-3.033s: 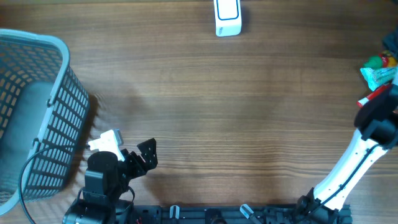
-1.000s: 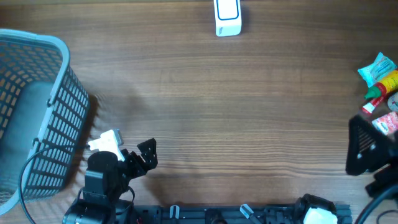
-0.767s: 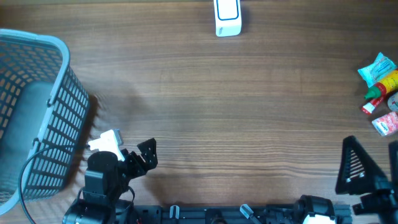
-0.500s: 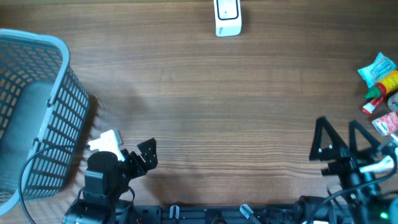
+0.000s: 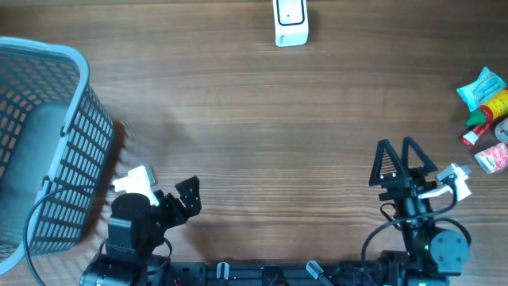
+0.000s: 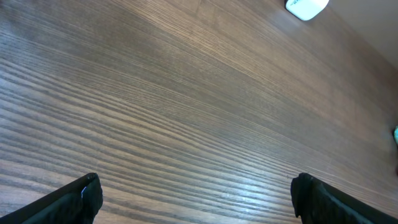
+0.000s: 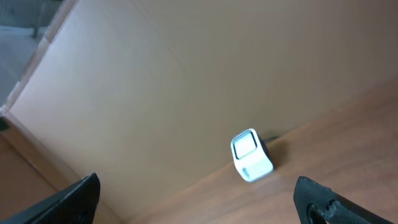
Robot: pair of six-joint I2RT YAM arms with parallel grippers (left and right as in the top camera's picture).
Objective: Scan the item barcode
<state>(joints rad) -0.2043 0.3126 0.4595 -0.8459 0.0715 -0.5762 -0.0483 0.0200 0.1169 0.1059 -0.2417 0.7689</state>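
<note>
The white barcode scanner (image 5: 290, 22) stands at the table's far edge, and shows in the left wrist view (image 6: 306, 7) and the right wrist view (image 7: 250, 155). The items lie in a small pile at the right edge: a teal packet (image 5: 480, 86), a yellow and red bottle (image 5: 486, 115) and a pink packet (image 5: 494, 156). My right gripper (image 5: 401, 161) hovers near the front right, left of the pile, open and empty (image 7: 196, 199). At the front left my left gripper (image 5: 178, 199) is folded back, open, with bare wood between its fingers (image 6: 196, 199).
A tall light-blue mesh basket (image 5: 67, 151) fills the left edge, close to the left arm. A tan board wall (image 7: 155, 81) rises behind the scanner. The wooden table top (image 5: 262, 135) stretches between basket and pile.
The right arm has drawn back from the pile at the right edge and swung to the front, its open gripper now pointing toward the far side. The left arm has not moved.
</note>
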